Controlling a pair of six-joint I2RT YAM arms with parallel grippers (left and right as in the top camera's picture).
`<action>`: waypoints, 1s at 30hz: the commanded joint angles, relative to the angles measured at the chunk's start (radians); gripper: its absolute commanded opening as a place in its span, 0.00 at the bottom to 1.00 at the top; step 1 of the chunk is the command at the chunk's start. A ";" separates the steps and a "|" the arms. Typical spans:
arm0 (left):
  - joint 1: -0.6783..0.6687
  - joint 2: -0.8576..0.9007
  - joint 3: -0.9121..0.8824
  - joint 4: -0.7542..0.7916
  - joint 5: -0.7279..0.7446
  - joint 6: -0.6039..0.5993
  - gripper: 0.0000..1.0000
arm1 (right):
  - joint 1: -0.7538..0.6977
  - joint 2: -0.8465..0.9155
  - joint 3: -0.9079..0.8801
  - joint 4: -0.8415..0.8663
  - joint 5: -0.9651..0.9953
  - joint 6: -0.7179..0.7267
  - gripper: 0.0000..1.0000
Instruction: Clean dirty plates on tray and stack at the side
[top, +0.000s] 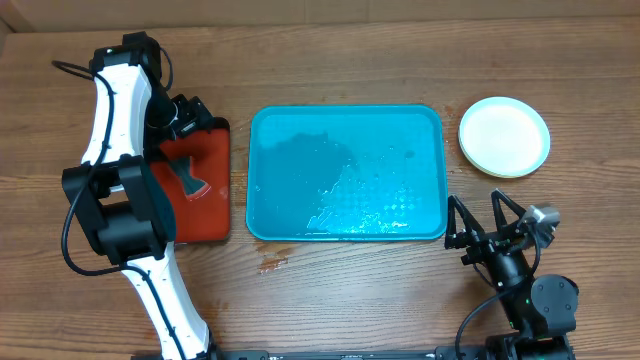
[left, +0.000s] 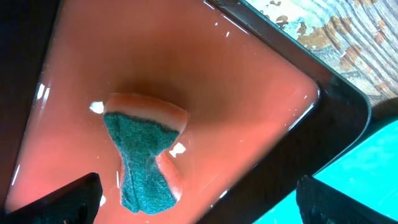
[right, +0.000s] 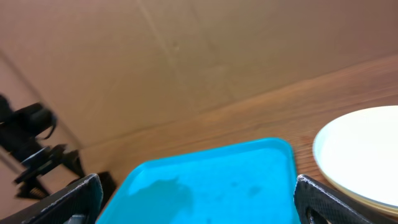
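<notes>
The turquoise tray (top: 345, 172) lies in the middle of the table, wet, with no plates on it; it also shows in the right wrist view (right: 211, 183). A stack of plates (top: 504, 136) with the pale mint-white one on top and a lime-green rim beneath sits on the table right of the tray, also in the right wrist view (right: 360, 155). My left gripper (left: 199, 199) is open, hovering over a sponge (left: 144, 154) in the red tray (left: 81, 56). My right gripper (top: 482, 215) is open and empty, near the tray's front right corner.
The red black-rimmed tray (top: 200, 190) lies left of the turquoise tray, with the green-and-orange sponge (top: 188, 178) in it. Water spots (top: 272, 264) mark the wood in front of the turquoise tray. A cardboard wall (right: 186, 56) stands behind the table.
</notes>
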 joint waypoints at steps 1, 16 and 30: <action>-0.010 -0.019 0.018 0.001 0.006 0.011 1.00 | 0.002 -0.065 -0.030 0.014 0.119 0.005 1.00; -0.010 -0.019 0.018 0.001 0.007 0.011 1.00 | -0.075 -0.184 -0.119 0.035 0.167 0.003 1.00; -0.010 -0.019 0.018 0.001 0.007 0.011 1.00 | -0.075 -0.183 -0.119 -0.068 0.163 -0.045 1.00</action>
